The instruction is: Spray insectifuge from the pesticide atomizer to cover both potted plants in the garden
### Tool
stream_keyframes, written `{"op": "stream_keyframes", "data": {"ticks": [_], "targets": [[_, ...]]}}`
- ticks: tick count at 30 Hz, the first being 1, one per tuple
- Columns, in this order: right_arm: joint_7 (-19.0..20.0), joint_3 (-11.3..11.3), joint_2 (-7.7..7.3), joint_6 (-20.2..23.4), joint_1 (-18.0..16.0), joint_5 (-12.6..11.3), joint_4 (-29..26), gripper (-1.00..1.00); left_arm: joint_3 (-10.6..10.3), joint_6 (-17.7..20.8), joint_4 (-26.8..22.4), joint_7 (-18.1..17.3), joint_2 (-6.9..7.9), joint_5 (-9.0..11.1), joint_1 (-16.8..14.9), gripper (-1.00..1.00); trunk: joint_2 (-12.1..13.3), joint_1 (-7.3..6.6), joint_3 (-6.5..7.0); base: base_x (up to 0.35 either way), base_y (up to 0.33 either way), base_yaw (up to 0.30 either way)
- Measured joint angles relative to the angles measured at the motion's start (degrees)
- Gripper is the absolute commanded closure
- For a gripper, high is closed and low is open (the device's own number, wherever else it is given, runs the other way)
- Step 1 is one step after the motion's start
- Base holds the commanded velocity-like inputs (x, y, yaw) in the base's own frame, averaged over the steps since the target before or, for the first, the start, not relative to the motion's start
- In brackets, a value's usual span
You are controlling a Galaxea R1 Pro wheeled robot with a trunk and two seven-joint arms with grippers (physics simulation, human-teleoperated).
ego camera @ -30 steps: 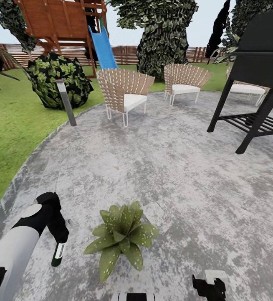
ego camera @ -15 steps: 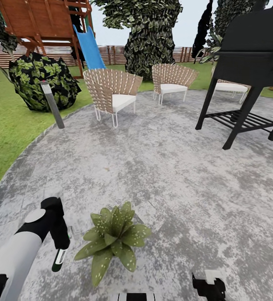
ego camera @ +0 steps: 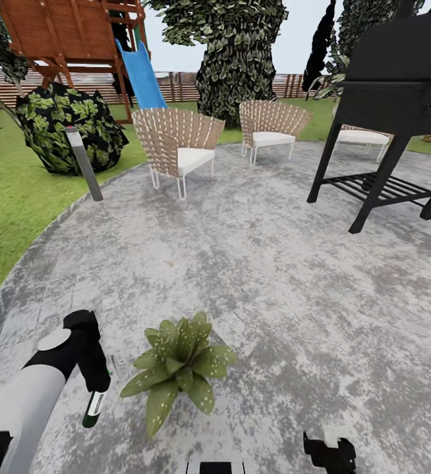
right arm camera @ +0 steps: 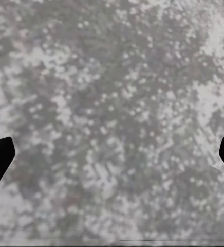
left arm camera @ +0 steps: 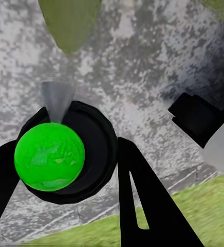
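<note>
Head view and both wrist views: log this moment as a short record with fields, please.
setting: grey stone paving beside lawn
left gripper: jaws shut on the spray bottle, green ball top facing the wrist camera
potted plant: on the paving, just right of the bottle
right gripper: low, jaws open over bare paving
background: three wicker chairs, black grill

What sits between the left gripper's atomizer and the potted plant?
Nothing: in the head view only bare grey paving separates the atomizer, held in the left gripper, from the potted plant beside it.
</note>
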Motion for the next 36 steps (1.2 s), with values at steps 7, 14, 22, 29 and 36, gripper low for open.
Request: {"op": "stream_keyframes", "data": {"ticks": [7, 14, 22, 29, 36], "targets": [[-0.01, 0.03, 0.0, -0.02, 0.0, 0.0, 0.01, -1.0, 3.39, 0.09, 0.01, 0.04, -0.23, 0.58, -0.01, 1.0, 0.0, 0.0, 0.0, -0.325, -0.044, 0.0], [-0.02, 0.02, -0.01, -0.01, 0.01, 0.01, 0.05, -1.0, 3.93, 0.64, 0.02, 0.04, -0.52, 0.58, -0.03, 1.0, 0.0, 0.0, 0.06, -0.297, -0.118, -0.091], [0.14, 0.17, -0.12, -0.12, 0.0, 0.37, 0.3, -1.0, 3.86, 3.67, 0.03, 0.05, -0.87, 0.73, 0.05, 1.0, 0.0, -0.03, 0.2, -0.168, -0.003, -0.1], [0.1, 0.2, -0.17, -0.09, 0.0, 0.45, 0.36, -1.0, 3.67, 8.78, -0.09, 0.09, -2.9, 0.92, -1.94, 1.0, 0.0, -0.03, 0.21, -0.001, 0.0, 0.0], [0.08, 0.2, -0.17, -0.09, 0.0, 0.49, 0.35, -1.0, 3.67, 9.15, 0.24, 0.1, -3.08, 0.84, -4.0, 1.0, 0.0, -0.03, 0.2, -0.012, 0.005, 0.0]]}}
